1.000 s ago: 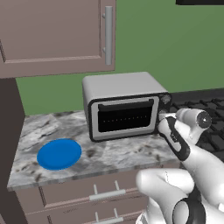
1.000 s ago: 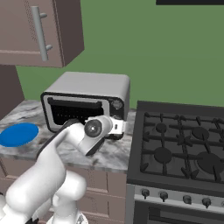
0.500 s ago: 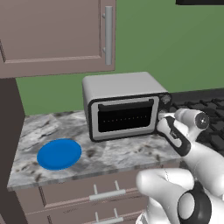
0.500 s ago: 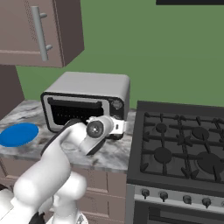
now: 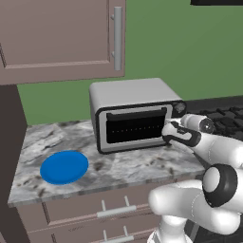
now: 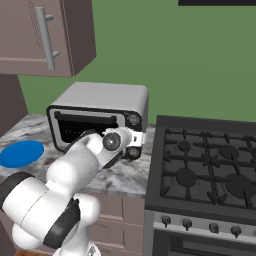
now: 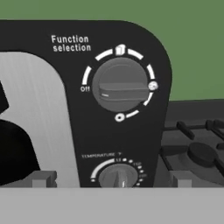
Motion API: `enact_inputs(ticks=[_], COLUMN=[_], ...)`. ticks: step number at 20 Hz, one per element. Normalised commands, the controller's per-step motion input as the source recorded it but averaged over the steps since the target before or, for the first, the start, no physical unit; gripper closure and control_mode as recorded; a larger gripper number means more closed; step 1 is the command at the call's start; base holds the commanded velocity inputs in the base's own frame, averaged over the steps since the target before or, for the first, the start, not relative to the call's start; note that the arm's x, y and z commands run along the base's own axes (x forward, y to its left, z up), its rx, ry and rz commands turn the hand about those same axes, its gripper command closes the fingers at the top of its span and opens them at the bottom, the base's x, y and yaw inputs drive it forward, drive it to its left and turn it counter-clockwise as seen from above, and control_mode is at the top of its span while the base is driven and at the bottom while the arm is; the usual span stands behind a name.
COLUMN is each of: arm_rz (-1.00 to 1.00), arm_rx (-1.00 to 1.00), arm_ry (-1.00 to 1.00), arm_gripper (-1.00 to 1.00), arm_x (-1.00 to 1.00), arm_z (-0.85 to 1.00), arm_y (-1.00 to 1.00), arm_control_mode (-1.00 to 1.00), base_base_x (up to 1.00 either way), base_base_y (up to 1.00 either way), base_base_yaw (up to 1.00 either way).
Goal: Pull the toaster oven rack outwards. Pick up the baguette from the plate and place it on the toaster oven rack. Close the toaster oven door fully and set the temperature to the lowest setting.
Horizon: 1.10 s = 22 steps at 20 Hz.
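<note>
The silver-grey toaster oven (image 5: 133, 95) (image 6: 102, 97) stands on the marble counter with its toaster oven door (image 5: 135, 127) shut. The dark glass hides the rack, and the baguette is out of view. The blue plate (image 5: 64, 167) (image 6: 20, 153) lies bare to the oven's left. My gripper (image 5: 170, 132) (image 6: 136, 146) is open at the oven's right front, facing the knob column. In the hand view the gripper (image 7: 113, 178) has its tips wide apart on either side of the small temperature knob (image 7: 118, 176), with the function selection knob (image 7: 121, 85) above it.
A black gas stove (image 6: 210, 170) (image 5: 223, 118) adjoins the counter on the oven's right. A brown wall cabinet (image 5: 61, 38) with a bar handle hangs above. Drawers (image 5: 114, 211) run below the counter's front edge.
The hand has crept a little closer to the oven's knob panel and the elbow has swung. The jaws stay open, and the oven and plate have not moved.
</note>
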Motion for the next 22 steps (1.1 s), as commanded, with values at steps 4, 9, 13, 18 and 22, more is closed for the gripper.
enact_inputs(ticks=[4,9,13,18,22], arm_rz=[0.00,0.00,0.00,0.00,0.00], arm_rx=[0.00,0.00,0.04,0.02,0.00], arm_ry=[-0.02,0.00,0.00,-0.01,0.00], arm_gripper=[-1.00,-1.00,-1.00,-1.00,-1.00], arm_x=[0.02,0.00,0.03,0.02,0.00], arm_z=[-0.04,-0.05,-0.06,-0.14,-0.06], arm_y=[0.02,-0.06,-0.31,-0.06,0.17], arm_control_mode=[-1.00,-1.00,-1.00,-1.00,-1.00], base_base_x=[0.00,0.00,0.00,0.00,0.00], base_base_y=[0.00,0.00,0.00,0.00,0.00], base_base_yaw=[0.00,0.00,0.00,0.00,0.00])
